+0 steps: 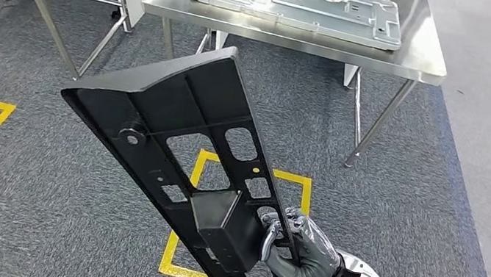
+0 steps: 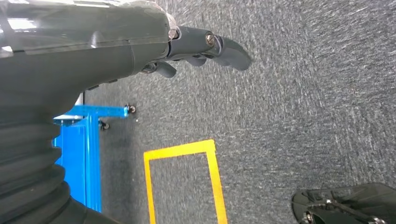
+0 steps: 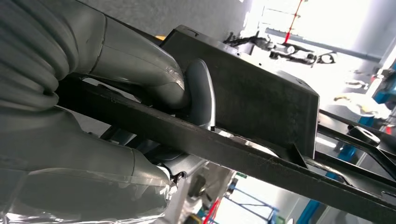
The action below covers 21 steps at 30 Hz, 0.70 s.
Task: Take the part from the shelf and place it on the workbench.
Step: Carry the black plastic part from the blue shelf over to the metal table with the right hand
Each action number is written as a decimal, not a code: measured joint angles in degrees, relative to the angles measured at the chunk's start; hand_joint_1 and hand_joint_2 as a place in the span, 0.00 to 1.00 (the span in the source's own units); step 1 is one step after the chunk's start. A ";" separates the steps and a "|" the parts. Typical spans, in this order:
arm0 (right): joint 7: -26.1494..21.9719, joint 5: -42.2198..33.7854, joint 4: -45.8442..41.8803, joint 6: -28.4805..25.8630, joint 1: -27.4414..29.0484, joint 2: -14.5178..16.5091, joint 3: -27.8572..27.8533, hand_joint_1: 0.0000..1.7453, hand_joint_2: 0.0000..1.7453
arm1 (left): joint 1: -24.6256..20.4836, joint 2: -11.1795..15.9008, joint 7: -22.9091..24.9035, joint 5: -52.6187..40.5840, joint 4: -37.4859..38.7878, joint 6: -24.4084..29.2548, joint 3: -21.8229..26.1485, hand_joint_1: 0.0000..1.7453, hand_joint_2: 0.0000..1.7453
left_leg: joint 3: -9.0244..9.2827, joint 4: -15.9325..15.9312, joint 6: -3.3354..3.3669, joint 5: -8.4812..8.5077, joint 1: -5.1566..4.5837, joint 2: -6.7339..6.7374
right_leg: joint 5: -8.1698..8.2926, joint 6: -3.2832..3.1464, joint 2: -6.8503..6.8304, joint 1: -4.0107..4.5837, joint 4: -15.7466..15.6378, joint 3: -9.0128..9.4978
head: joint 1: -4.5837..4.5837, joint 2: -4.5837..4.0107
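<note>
So the left robot hand (image 2: 196, 49) is just hanging over the carpet with nothing in it, fingers loosely apart and a bit curled, well away from the action. Moving right, the part (image 1: 181, 151) is a long black panel held up in the air over the yellow floor box (image 1: 236, 226), tilted, with its long axis running from down near the robot up and away to the left. The right robot hand (image 1: 298, 255) has it by the near end only, fingers wrapped around a rib next to the boxy bit; the right wrist view shows the thumb (image 3: 198, 93) hooked over that edge. Everything else of the part sticks out forward of the grip, so I'd guess it wants to sag or twist. The worktop (image 1: 419, 58) is straight ahead, past the part's far tip and well apart from it, with a silver plate (image 1: 297, 2) already lying on it. I reckon the right arm has to carry it forward and lay it flat beside that plate.
</note>
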 joint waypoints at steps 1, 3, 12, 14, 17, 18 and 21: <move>0.00 0.05 0.02 -0.05 0.07 0.00 0.03 1.00 1.00 | 0.03 0.01 0.02 0.00 0.00 0.00 0.01 0.00 1.00 | -0.01 0.02 -0.01 -0.02 -0.01 0.24 | -0.10 0.09 -0.04 -0.06 1.38 -0.69 | 0.00 0.00; 0.00 0.07 0.03 -0.07 0.13 0.00 0.09 1.00 1.00 | 0.04 0.01 0.03 0.00 0.00 -0.01 0.01 0.00 1.00 | 0.01 0.03 -0.04 -0.04 -0.02 0.43 | 0.48 0.15 -0.09 -0.10 1.43 -0.75 | 0.00 0.00; -0.53 0.48 -0.10 -0.83 0.15 -0.02 0.29 1.00 1.00 | -0.14 0.03 -0.31 -0.09 -0.01 0.37 0.01 0.00 1.00 | 0.74 0.12 -2.06 -1.30 -0.32 1.05 | 6.50 -1.81 -1.07 0.54 -16.34 8.63 | 0.00 0.00; -0.62 0.56 -0.17 -0.87 0.08 -0.07 0.31 1.00 1.00 | -0.24 0.06 -0.62 -0.09 -0.02 0.64 0.01 0.00 1.00 | -0.02 2.54 -2.76 -2.66 -0.24 1.07 | 6.31 -2.62 -0.90 0.34 -16.72 9.35 | 0.00 0.00; -0.66 0.71 -0.21 -0.94 0.03 -0.20 0.37 1.00 1.00 | -0.24 0.14 -1.01 -0.08 -0.02 0.89 0.01 0.00 1.00 | -6.08 13.73 -3.22 -7.09 -0.22 0.96 | 5.65 -3.43 -0.83 0.56 -16.85 10.30 | 0.00 0.00; -0.65 0.77 -0.21 -0.96 0.07 -0.20 0.41 1.00 1.00 | -0.17 0.16 -1.09 -0.08 -0.02 0.92 0.01 0.00 1.00 | -8.16 16.80 -3.25 -7.63 -0.22 0.95 | 5.34 -3.53 -0.70 0.69 -16.83 10.64 | 0.00 0.00; -0.63 0.85 -0.22 -1.12 0.14 -0.20 0.49 1.00 1.00 | 0.05 0.18 -1.11 -0.13 -0.02 0.94 0.01 0.00 1.00 | -8.28 13.03 -2.70 -2.23 -0.32 0.81 | 4.00 -3.45 -0.18 0.99 -16.82 12.41 | 0.00 0.00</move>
